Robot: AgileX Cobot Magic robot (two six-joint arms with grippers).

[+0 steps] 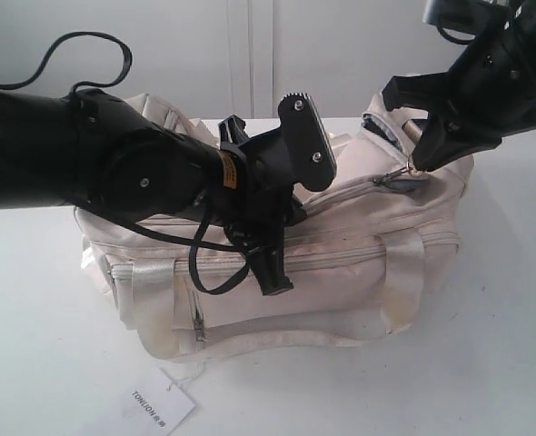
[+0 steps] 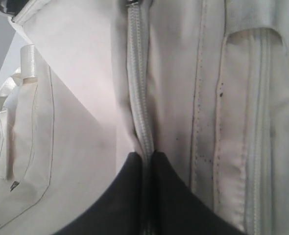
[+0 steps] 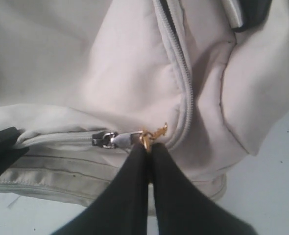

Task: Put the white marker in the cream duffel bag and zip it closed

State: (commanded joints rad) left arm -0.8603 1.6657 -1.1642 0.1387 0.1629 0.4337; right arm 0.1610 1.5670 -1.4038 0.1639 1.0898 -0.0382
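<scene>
Closest to me, left gripper [image 2: 147,160] is pinched tight on the cream duffel bag [image 1: 341,263] at its top zip seam [image 2: 140,98]. No sign of the white marker – prob. already inside, can't confirm – so I'd call this the zipping step, nearly done. Right gripper [image 3: 148,152] is clamped on the zipper pull [image 3: 152,133]; next needs a straight tug along that seam twd the bag's end, left anchoring the bag.

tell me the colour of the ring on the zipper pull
Gold: the ring shows best in the right wrist view.

Looks like a robotics lab: bare white tabletop [image 1: 504,363], plain white wall panels [image 1: 204,54], black robot arms [image 1: 59,154].
</scene>
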